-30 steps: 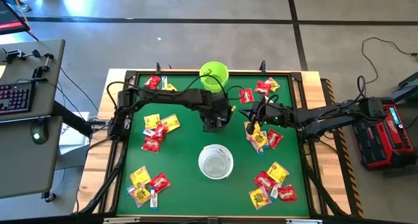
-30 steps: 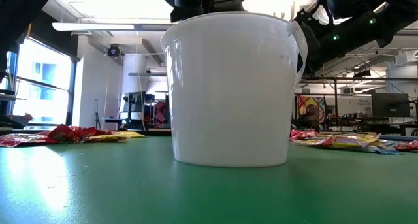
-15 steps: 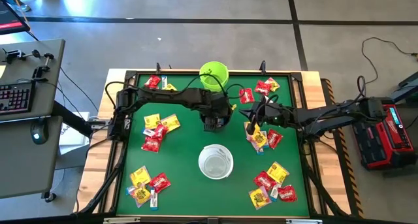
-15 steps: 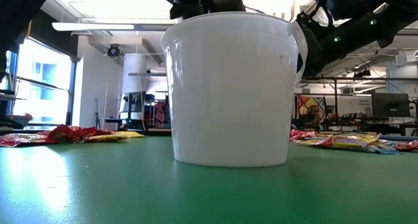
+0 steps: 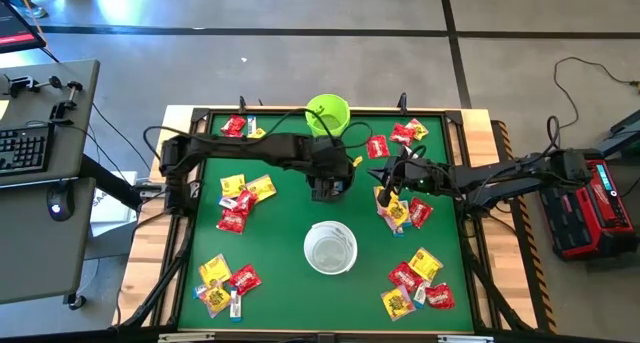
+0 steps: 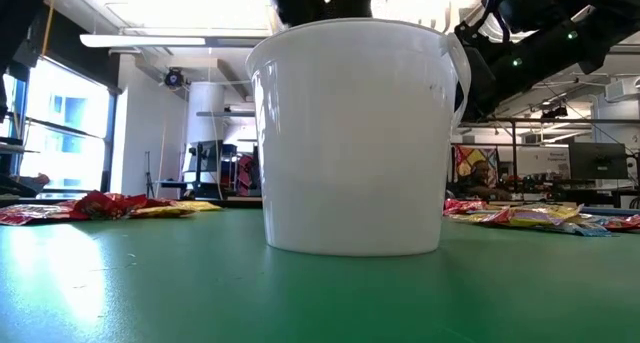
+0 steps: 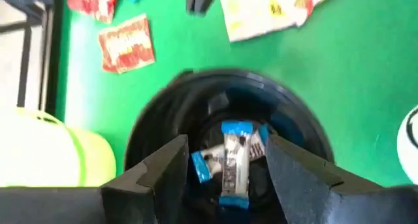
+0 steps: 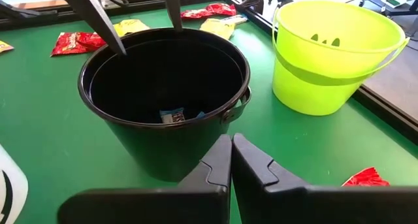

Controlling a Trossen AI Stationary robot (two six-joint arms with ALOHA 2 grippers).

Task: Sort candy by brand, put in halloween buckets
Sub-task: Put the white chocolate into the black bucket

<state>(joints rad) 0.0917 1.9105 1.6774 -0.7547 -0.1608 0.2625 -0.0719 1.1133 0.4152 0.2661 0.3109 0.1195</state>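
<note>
White bucket (image 5: 330, 248): stood upright near the table's near edge, centre.
Candy (image 5: 229, 282): red and yellow packets lay in scattered clusters on the green mat, left and right, near and far.
Black bucket (image 8: 166, 96): stood mid-table, beyond the white one; blue-and-white packets (image 7: 235, 155) lay inside it.
Left gripper (image 7: 225, 165): hung over the black bucket, fingers apart, nothing between them.
Right gripper (image 8: 231, 160): just right of the black bucket, fingers together, empty.
Green bucket (image 5: 327, 115): stood at the far edge, centre.
</note>
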